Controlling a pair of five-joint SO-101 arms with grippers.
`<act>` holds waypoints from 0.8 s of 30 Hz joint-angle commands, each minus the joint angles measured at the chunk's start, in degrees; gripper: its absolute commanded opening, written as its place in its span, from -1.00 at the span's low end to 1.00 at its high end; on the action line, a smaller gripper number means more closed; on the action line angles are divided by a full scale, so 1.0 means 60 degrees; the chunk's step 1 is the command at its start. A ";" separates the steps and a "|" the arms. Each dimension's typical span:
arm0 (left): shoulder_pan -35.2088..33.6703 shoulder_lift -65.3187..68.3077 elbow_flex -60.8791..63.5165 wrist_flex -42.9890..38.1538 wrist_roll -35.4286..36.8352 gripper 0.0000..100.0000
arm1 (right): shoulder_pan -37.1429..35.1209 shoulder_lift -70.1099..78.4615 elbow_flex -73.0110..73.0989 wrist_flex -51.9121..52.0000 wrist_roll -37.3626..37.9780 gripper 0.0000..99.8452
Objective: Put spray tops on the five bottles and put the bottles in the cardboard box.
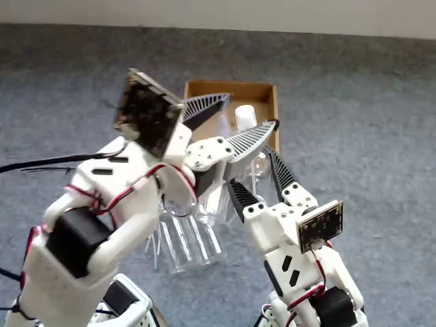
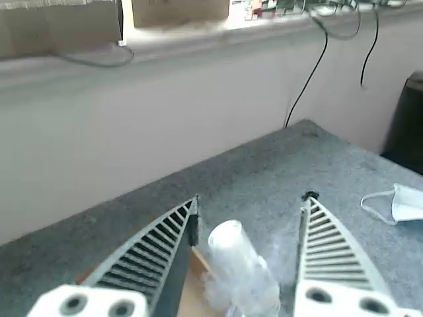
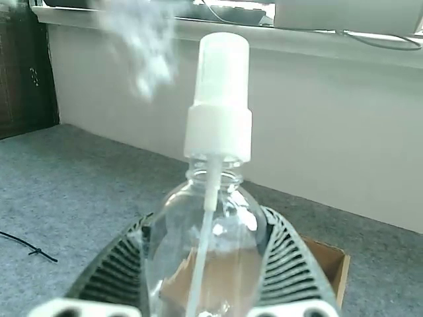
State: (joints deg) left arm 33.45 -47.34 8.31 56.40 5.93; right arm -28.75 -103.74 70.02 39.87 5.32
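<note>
- Looking at the right wrist view first: the right gripper (image 3: 206, 228) is clamped on a clear plastic bottle (image 3: 228, 214), one ribbed finger on each side of the shoulder. The bottom of the bottle is cut off by the picture's edge.
- A white spray top (image 3: 220, 99) sits on the bottle's neck, with its thin tube running down inside. Can't tell if it's screwed tight or just resting there.
- The left gripper (image 2: 251, 198) is spread wide, with one finger on each side of the spray top. From its own wrist view there's a gap on both sides, so it isn't holding anything. The bottle below the cap is just a blur there.
- In the high view the bottle is upright at the near end of the brown cardboard box (image 1: 231, 87). Whether its base hangs over the box or is already inside, I honestly can't say, because both arms cover that bit. Most of the box's inside is hidden too.
- More clear bottles (image 1: 184, 242) lie on the grey carpet-like worktop (image 1: 354, 102) just in front of the box. They're half tucked under the left arm and they're see-through, so counting them is hopeless, and I can't make out any tops on them.
- A white face mask (image 2: 396, 201) lies on the worktop off to one side in the left wrist view, partly cut off at the edge.
</note>
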 commanded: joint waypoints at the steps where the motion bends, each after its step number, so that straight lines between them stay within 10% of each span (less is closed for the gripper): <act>1: -0.0520 0.0286 -0.1238 0.0000 -0.0029 -0.57 | -0.0007 0.0022 -0.0081 -0.0212 -0.0073 -0.99; 24: 0.0330 0.1209 0.0125 0.0073 -0.1158 -0.68 | -0.0007 0.0037 -0.0066 -0.0212 -0.0059 -0.99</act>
State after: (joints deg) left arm 33.89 -40.13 9.89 56.66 1.63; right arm -28.84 -103.38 70.11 39.87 5.32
